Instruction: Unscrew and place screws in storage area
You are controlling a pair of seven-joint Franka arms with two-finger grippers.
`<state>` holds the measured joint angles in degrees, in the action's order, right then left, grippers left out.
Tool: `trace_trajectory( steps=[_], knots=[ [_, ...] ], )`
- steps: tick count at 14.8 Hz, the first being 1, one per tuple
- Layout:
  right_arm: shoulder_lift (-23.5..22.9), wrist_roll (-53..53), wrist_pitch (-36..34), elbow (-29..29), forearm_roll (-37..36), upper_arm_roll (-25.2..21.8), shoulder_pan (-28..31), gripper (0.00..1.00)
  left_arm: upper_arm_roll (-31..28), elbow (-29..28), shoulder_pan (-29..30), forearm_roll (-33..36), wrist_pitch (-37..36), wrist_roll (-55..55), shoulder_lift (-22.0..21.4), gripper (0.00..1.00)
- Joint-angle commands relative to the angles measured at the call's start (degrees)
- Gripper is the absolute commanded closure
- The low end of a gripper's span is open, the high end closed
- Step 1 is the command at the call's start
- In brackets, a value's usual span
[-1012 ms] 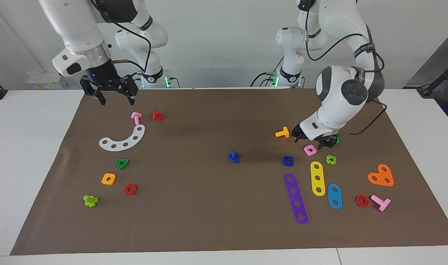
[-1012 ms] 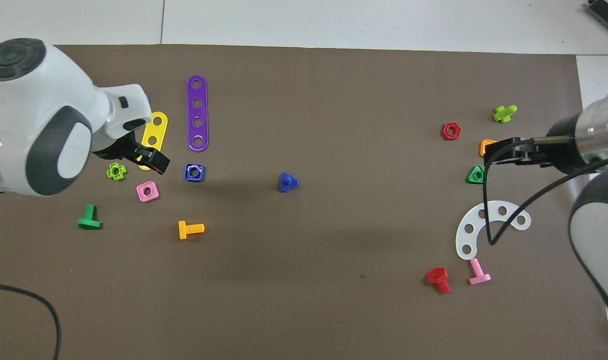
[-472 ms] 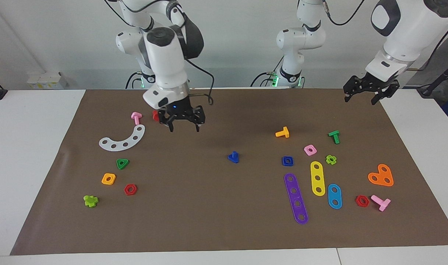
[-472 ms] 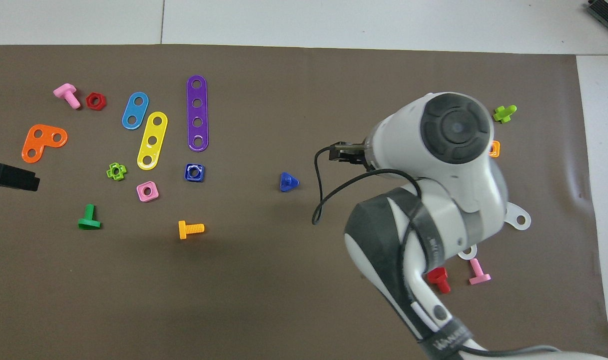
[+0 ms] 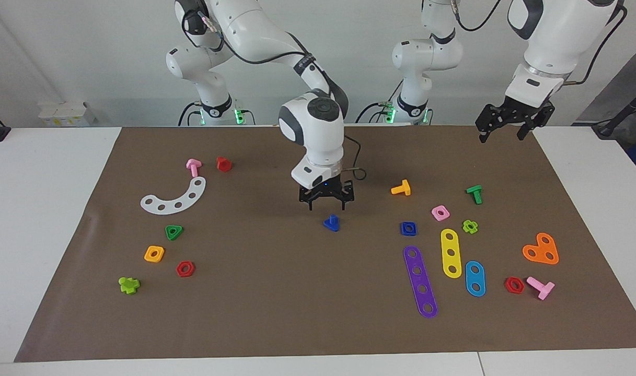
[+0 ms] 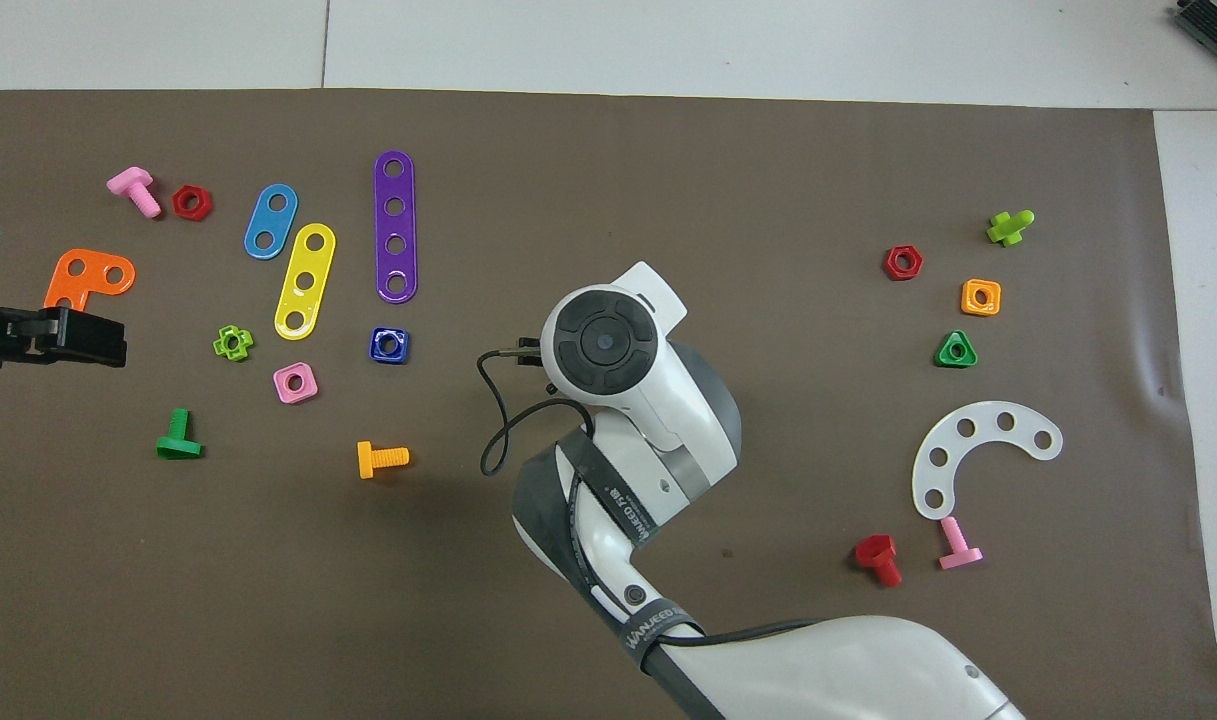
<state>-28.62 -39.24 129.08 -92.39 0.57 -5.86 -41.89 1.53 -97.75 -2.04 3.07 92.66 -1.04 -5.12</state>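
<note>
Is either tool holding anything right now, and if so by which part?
Nothing is held. The right tool hangs open above the blue bolt; the left tool is open and empty.

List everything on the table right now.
dark-blue bolt: one, mid-mat, under the right gripper.
dark-blue square nut: one, beside purple plate.
other bolts: six; orange bolt, green bolt, pink bolt at left arm's end; pink bolt, red bolt, lime bolt at right arm's end.
other nuts: six; pink square nut, lime cross nut, red hex nut at left arm's end; green triangle nut, orange square nut, red hex nut at right arm's end.
plates: five; purple, yellow plate, light-blue plate, orange plate at left arm's end; white curved plate at right arm's end.
mat: one, brown.
right gripper: open, over dark-blue bolt.
left gripper: open, raised at its own end, waiting.
</note>
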Motion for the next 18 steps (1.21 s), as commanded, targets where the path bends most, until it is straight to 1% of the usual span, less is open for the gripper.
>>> trace_trajectory(
  steps=[1, 3, 5, 6, 7, 9, 11, 12, 16, 18],
  knots=[
    [-1.6, -0.8, 0.7, 1.8, -1.4, -0.3, 0.1, 0.03, -0.6, -3.1, -0.2, 1.0, 2.2, 3.1, -1.3, 0.0],
    [-2.1, -0.1, 1.1, 1.8, -1.4, -0.3, 0.5, 0.09, -0.6, -3.8, -0.2, 0.6, 2.2, 3.5, -1.1, 0.0],
    [-4.2, 0.0, 2.9, 1.6, -1.4, -0.3, 0.3, 0.16, -0.6, -3.4, -0.1, -0.2, 2.4, 3.5, -0.4, 0.0],
    [-4.5, 0.0, 2.9, 1.6, -1.4, -0.3, 0.6, 0.22, -1.0, -2.5, -0.1, -2.3, 2.3, 3.4, 0.5, 0.0],
    [-4.5, 0.0, 2.3, 1.8, -1.3, -0.3, 0.5, 0.26, -1.3, -0.9, 0.1, -4.4, 1.7, 3.4, 1.8, 0.0],
    [-4.3, 0.0, 1.9, 1.6, -1.1, -0.3, 0.0, 0.39, -1.3, 2.0, 0.1, -4.7, 0.2, 3.4, 4.1, 0.0],
    [-4.4, 0.0, 2.1, 1.6, -1.1, -0.2, 0.1, 0.55, -1.3, 0.9, 0.7, -4.7, 0.8, 3.5, 3.9, 0.0],
    [-4.4, 0.0, 2.1, 1.6, -1.1, -0.2, 0.1, 0.59, -1.3, 0.2, 0.8, -4.7, 0.9, 3.5, 3.6, 0.0],
    [-4.4, 0.0, 3.1, 1.3, -1.0, -0.1, 0.1, 0.6, -1.3, -1.9, 1.3, -4.7, 0.3, 3.7, 2.6, 0.0],
    [-4.5, 0.0, 4.3, 1.1, -0.7, -0.1, 0.1, 0.6, -1.3, -1.9, 1.2, -4.7, 0.3, 3.7, 2.6, 0.0]
  ],
)
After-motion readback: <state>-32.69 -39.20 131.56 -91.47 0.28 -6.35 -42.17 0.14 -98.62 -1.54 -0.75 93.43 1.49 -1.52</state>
